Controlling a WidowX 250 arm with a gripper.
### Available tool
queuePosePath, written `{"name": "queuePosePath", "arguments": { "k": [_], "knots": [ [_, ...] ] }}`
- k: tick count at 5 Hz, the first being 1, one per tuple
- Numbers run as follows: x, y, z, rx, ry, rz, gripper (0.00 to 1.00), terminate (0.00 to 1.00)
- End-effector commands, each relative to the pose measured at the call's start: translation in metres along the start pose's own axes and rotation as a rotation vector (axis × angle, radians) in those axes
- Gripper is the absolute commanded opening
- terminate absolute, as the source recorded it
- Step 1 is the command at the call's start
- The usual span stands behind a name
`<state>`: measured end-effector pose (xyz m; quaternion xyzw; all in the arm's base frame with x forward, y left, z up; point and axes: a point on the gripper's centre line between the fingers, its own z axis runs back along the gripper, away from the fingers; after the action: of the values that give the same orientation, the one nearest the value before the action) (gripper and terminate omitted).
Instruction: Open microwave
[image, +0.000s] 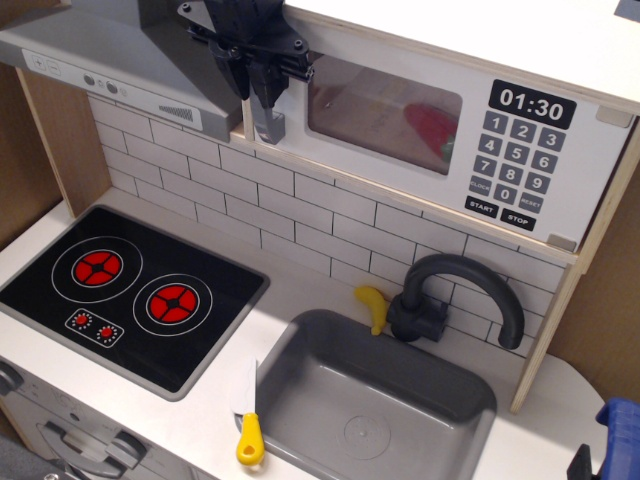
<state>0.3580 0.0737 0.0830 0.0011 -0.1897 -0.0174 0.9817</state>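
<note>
The white microwave (440, 130) sits at the upper right in its pale wood casing, with a clear window (385, 112), a black keypad (515, 160) and a 01:30 clock. Its door looks closed. A red item shows behind the window. My black gripper (254, 82) reaches down from the top at the door's left edge. Its fingers (236, 75) are drawn close together around the upper part of the grey bar handle (268, 125). Only the handle's lower end shows below them.
The grey slanted range hood (120, 70) is just left of the gripper. Below are a black two-burner hob (130, 295), a grey sink (375, 400) with a dark faucet (455, 295), a yellow banana (374, 305) and a yellow-handled toy knife (247, 410).
</note>
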Motion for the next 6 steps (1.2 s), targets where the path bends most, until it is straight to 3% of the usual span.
{"name": "queuePosePath", "arguments": {
  "k": [1,2,3,4,5,6],
  "knots": [
    [-0.021,0.002,0.037,0.029,-0.068,-0.072,0.0,0.0],
    [-0.044,0.001,0.047,0.044,0.016,-0.124,1.0,0.0],
    [-0.068,0.017,0.061,0.0,0.16,-0.104,1.0,0.0],
    [-0.082,0.039,0.067,0.021,0.213,-0.078,1.0,0.0],
    [-0.064,0.074,0.054,0.15,0.245,0.112,1.0,0.0],
    [-0.04,0.098,0.044,0.262,0.185,0.289,1.0,0.0]
  ]
}}
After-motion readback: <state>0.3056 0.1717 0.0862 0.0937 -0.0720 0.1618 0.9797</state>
